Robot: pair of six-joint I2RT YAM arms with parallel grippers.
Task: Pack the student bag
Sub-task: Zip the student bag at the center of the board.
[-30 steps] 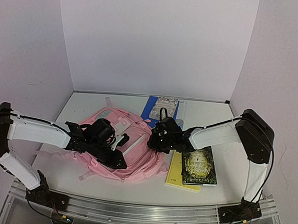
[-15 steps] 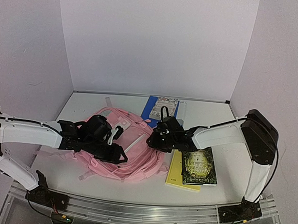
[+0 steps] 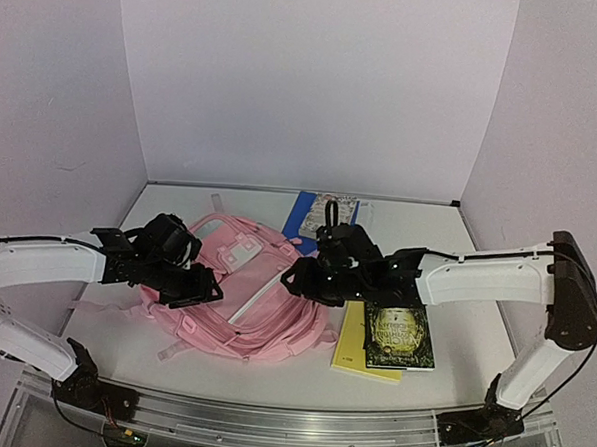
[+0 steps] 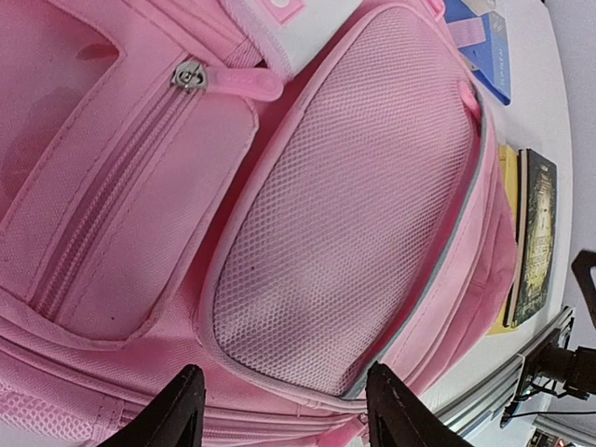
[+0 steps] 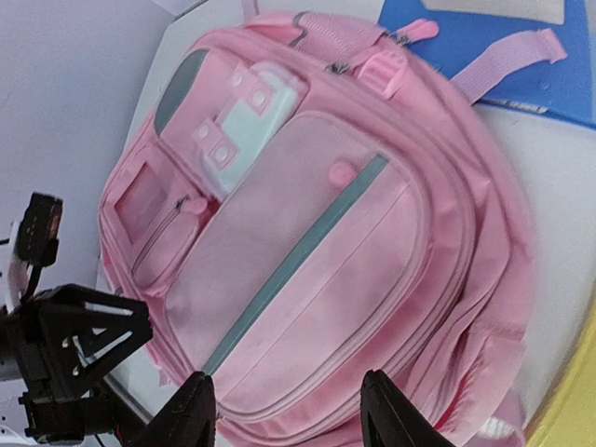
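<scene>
The white table [image 3: 179, 212] carries everything, and the student bag [image 3: 254, 301] takes up most of its middle, lying flat with its front pockets upward. Its long axis appears to run from the near left to the far right, with the handle end toward the blue book [image 3: 304, 216]. The right wrist view is blurred, so that heading is a best reading. A pink strap lies across that blue book, and a small patterned book [image 3: 335, 207] sits on top of it at the far edge. Just beside the bag's right flank a dark green book [image 3: 399, 334] rests on a yellow book [image 3: 350, 348]. All four are outside the bag, so the packing is not yet done.

Both arms reach in over the bag from opposite sides, so neither is clearly nearer. The left gripper [image 4: 282, 372] hangs over the left half, and the mesh pocket [image 4: 345, 233] lies straight ahead of its fingers. A closed side pocket's zip pull [image 4: 191, 74] sits further off. Its jaws stand apart with nothing between them. The right gripper [image 5: 285, 374] hangs above the right half looking down at the grey zip line, likewise parted and empty. For a book pickup the right arm is better placed, since the green and yellow pair lie on its side.
</scene>
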